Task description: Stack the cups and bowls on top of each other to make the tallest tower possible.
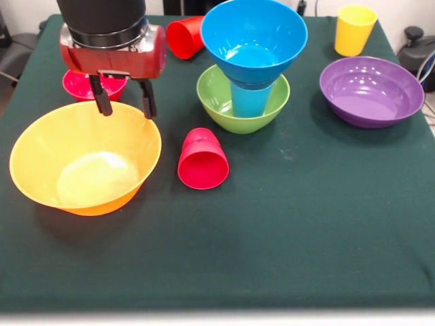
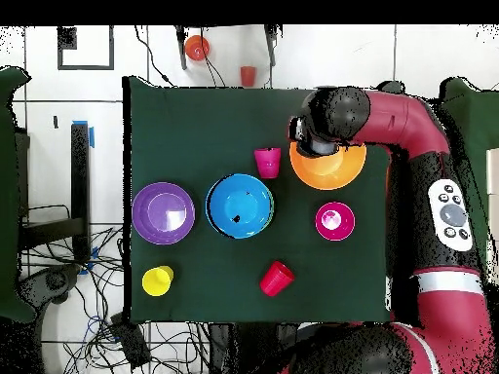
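My gripper is open and empty, with its fingers hanging high over the near right part of the huge orange-yellow bowl. In the overhead view the arm covers part of that bowl. The small red bowl sits behind the huge bowl. The tower is the blue bowl resting on the light blue cup, which stands in the green bowl. One red cup lies on its side in mid-table. Another red cup lies at the far edge. The purple bowl and the upright yellow cup are on the right. The small dark blue bowl is out of view.
The dark green cloth covers the table to its edges. In the overhead view my arm runs along the table's right side, and cables lie on the floor at the left.
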Controlling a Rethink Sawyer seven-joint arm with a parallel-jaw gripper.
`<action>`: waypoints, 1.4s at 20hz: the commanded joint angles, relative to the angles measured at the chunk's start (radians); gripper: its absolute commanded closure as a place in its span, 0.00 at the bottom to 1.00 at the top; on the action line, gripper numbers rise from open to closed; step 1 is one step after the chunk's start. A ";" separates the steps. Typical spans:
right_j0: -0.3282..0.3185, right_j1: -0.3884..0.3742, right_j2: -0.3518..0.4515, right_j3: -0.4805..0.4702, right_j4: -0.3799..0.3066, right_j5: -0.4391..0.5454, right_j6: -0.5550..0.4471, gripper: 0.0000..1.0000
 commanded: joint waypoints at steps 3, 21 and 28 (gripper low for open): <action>0.024 0.051 -0.024 0.110 0.007 -0.091 0.046 0.00; -0.022 0.113 0.010 0.098 0.057 -0.119 -0.043 0.00; -0.057 0.078 0.031 0.212 0.055 -0.210 -0.069 0.00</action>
